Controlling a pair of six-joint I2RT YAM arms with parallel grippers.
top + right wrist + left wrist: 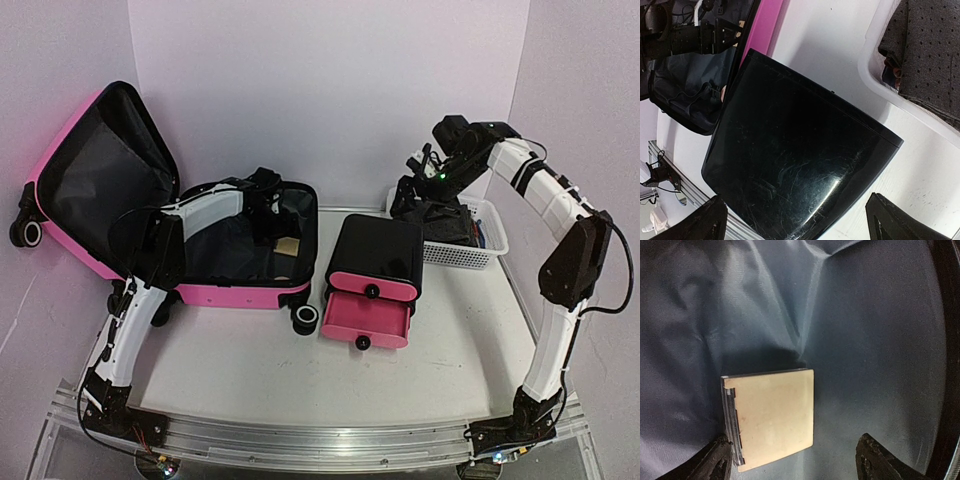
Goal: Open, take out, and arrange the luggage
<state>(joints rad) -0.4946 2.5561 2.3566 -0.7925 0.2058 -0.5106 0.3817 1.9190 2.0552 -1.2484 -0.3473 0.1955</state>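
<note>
Luggage (pixel 240 293) lies on the left part of the worktop (pixel 250 370), and it is already open: the lid stands up against the left wall and the base lies flat with its black lining to the top. So the opening step looks done. The taking out seems to be in the middle. One small flat beige thing (pixel 772 415) rests on the lining inside the base, and, as far as the pictures show, another small pale thing lies in front of it, at the edge of the base; a part of the base is hidden by the arm.

The left hand (pixel 795 460) reaches into the base from above. Its fingers stand apart and hold nothing. The beige thing lies between them, just beside the one finger and well apart from the other.

The right hand (pixel 800 220) is far from the luggage, above the white basket (pixel 470 255) on the right side. Its fingers are wide and empty. A dark cloth (pixel 930 45) lies in the basket.

Between the luggage and the basket stands the black cabinet (pixel 375 250), with its lower pink drawer (pixel 365 320) pulled out. What remains, by judgement, is to lift out both things and to put them in their places.
</note>
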